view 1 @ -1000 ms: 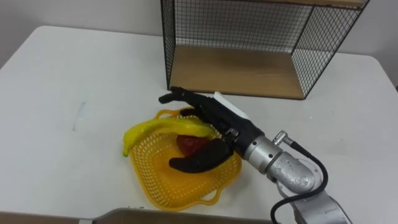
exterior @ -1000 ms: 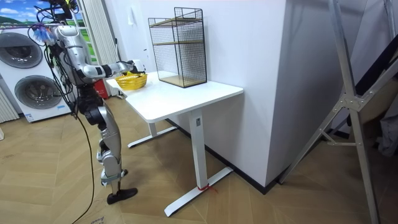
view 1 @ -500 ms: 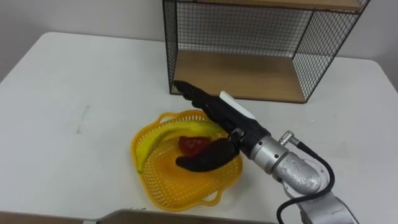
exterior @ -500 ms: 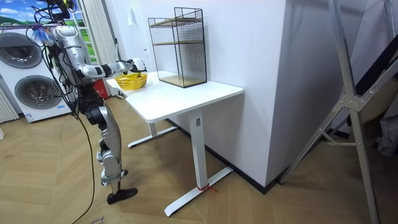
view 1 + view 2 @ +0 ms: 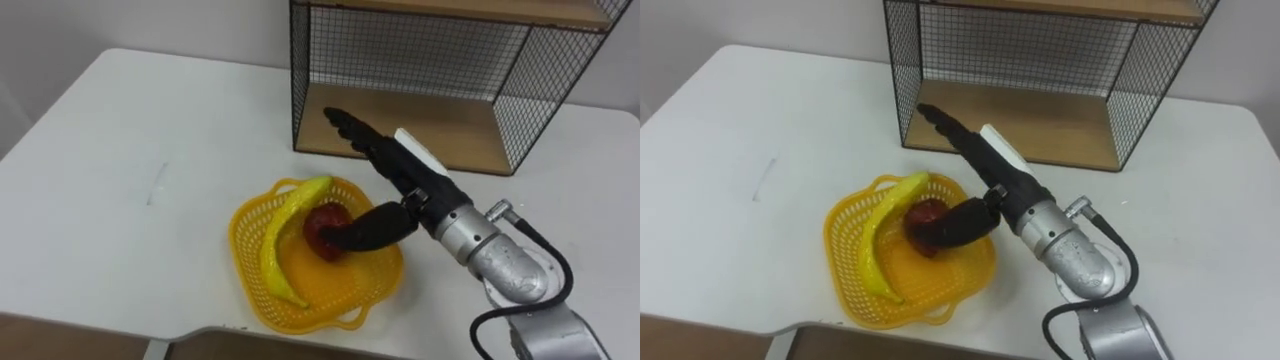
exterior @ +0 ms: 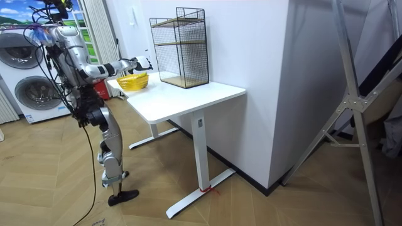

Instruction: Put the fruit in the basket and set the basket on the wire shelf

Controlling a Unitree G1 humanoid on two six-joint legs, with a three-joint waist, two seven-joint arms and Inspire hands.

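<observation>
- Fingers (image 5: 358,132) of my right hand (image 5: 412,182): straight, close together, gripping nothing; thumb angled down beside the red fruit (image 5: 318,222).
- Basket (image 5: 247,262): below-left of the fingers, holding banana (image 5: 283,243) and red fruit.
- Wire shelf (image 5: 560,70): its lower bay opens just beyond them, so I judge the basket goes forward.

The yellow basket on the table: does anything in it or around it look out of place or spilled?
Nothing stands out. The banana and the red fruit both lie inside the basket, and nothing is spilled on the table. The right hand is open over the basket's far side.
</observation>
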